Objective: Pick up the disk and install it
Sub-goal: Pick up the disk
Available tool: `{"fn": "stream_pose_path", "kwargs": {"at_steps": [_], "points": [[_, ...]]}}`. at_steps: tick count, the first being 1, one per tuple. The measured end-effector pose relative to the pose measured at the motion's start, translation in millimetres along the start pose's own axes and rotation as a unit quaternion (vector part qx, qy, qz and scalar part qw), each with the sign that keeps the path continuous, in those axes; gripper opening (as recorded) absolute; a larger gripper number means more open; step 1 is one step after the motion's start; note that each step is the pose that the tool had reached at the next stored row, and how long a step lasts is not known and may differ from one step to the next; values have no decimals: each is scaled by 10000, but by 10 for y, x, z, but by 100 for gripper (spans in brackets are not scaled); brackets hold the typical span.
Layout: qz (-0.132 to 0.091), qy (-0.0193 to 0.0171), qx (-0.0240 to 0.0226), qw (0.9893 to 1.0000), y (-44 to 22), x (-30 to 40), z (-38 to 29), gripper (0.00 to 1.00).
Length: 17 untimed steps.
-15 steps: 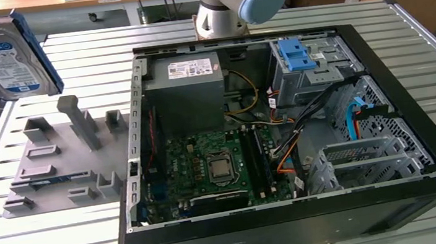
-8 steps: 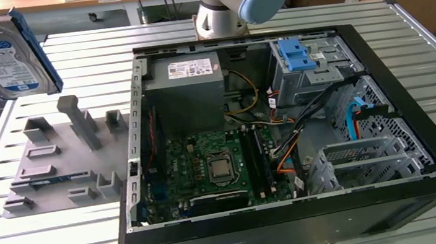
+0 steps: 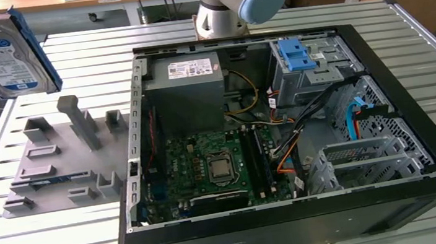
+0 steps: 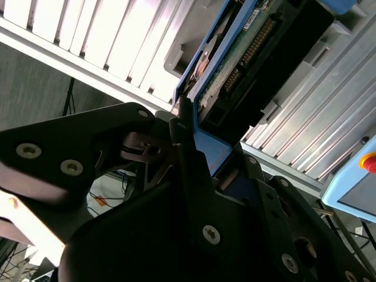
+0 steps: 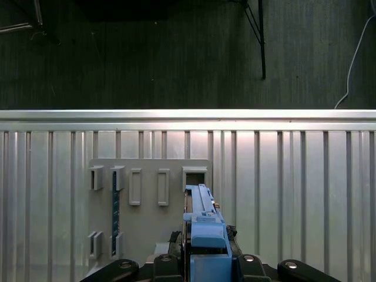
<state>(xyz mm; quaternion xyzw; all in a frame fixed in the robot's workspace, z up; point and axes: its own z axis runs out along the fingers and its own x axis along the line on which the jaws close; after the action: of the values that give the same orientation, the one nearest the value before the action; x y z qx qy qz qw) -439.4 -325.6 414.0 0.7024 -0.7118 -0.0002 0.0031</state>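
The gripper (image 5: 205, 261) is clenched on the disk (image 3: 6, 55), which stands edge-up between its fingers, above the grey rack (image 5: 147, 226). I judge the disk stiff, fairly heavy and shock-sensitive. The blue frame (image 5: 205, 232) offers the safest hold.

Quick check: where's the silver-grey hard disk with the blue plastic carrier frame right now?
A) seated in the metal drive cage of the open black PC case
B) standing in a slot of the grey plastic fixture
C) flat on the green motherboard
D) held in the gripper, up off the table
D: in the second wrist view the gripper is clamped on the blue carrier of the silver-grey hard disk, which hangs clear of the grey plastic fixture in the exterior view.
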Motion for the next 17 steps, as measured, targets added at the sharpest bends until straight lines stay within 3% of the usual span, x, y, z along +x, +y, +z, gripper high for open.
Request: {"fn": "stream_pose_path", "kwargs": {"at_steps": [17], "points": [[0,0,0,10000,0,0,-43,36]]}}
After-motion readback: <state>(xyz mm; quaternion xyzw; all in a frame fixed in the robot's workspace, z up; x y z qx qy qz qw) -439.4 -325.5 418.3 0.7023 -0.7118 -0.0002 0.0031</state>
